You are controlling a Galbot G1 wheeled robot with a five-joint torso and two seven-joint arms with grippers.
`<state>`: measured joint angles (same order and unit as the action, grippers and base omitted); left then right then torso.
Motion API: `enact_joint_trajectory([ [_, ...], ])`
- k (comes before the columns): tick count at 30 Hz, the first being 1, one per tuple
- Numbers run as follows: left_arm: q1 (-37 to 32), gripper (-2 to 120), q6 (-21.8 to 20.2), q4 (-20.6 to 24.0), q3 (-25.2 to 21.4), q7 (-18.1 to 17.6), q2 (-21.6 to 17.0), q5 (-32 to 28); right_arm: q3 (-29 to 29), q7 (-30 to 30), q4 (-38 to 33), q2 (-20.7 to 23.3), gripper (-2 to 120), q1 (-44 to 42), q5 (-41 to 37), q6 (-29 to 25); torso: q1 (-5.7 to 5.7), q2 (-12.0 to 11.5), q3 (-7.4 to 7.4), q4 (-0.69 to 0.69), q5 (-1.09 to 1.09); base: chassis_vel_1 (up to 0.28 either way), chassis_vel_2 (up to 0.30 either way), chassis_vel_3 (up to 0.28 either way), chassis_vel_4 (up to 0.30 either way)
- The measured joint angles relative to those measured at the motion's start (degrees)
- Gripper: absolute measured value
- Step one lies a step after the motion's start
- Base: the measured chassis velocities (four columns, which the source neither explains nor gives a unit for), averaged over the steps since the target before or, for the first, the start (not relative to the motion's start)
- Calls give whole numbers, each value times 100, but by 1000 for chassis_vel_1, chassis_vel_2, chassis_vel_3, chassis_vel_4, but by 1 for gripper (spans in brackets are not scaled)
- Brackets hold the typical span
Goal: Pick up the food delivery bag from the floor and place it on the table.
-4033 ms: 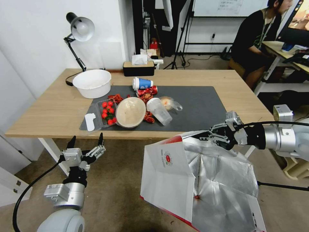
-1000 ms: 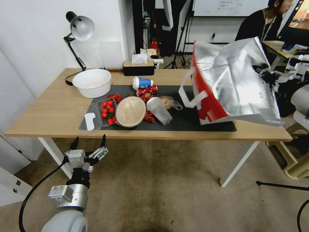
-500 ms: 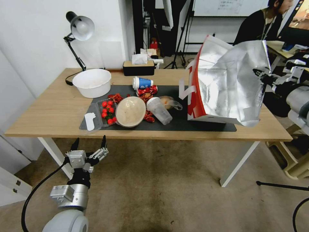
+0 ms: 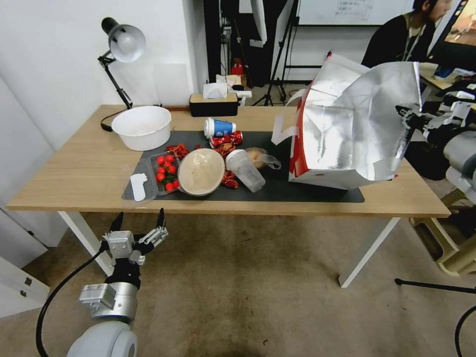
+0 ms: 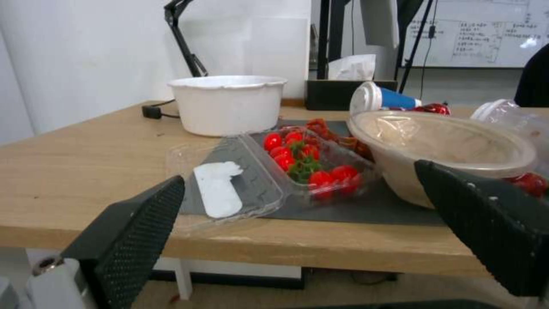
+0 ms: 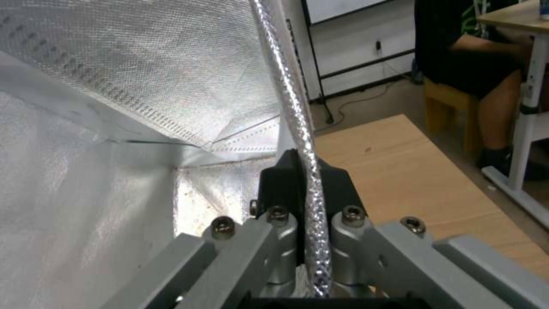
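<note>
A: What stands at the left of the head view?

B: The left gripper (image 4: 138, 221) hangs low over the floor (image 4: 258, 277), in front of the near left edge of the table (image 4: 74, 168). Its two black fingers (image 5: 134, 231) are spread wide with nothing between them. In the left wrist view the gap between them frames a clear clamshell of cherry tomatoes (image 5: 297, 165) and a beige bowl (image 5: 440, 148), with a white bowl (image 5: 227, 103) and a tipped blue-and-white cup (image 5: 380, 98) behind.

A: And the middle of the table?

B: A dark grey mat (image 4: 317, 163) carries the tomatoes, the beige bowl, a clear plastic cup (image 4: 244, 170) lying on its side, red crayfish and a red drink can. A desk lamp (image 4: 121, 47) rises at the far left corner; a black tissue box (image 4: 213, 104) sits at the far edge.

A: Where is the food delivery bag?

B: The food delivery bag (image 4: 352, 129) stands on the right part of the table, its base on the mat's right end and the wood beside it. It leans, foil lining open toward the camera, red side and white strap handles (image 4: 283, 130) facing left.

A: What holds it?

B: The right gripper (image 4: 411, 116), at the bag's upper right edge, is clamped on the foil rim; the right wrist view shows the rim (image 6: 294, 124) pinched between closed jaws.
</note>
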<state>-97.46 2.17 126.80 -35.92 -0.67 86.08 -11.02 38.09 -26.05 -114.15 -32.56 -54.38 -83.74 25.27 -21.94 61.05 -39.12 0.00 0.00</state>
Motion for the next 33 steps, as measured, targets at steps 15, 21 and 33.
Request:
enact_joint_trajectory([
  [15,-29,100,95,3,17,85,11,-2,9,195,35,85,28,36,167,-233,0,0,0,0,0,0,0,0,0],
  [21,-62,100,170,15,28,138,19,-3,102,218,6,102,52,-20,238,-292,0,0,0,0,0,0,0,0,0],
  [33,-96,100,232,42,43,172,31,-1,259,779,-155,112,89,-199,392,-835,0,0,0,0,0,0,0,0,0],
])
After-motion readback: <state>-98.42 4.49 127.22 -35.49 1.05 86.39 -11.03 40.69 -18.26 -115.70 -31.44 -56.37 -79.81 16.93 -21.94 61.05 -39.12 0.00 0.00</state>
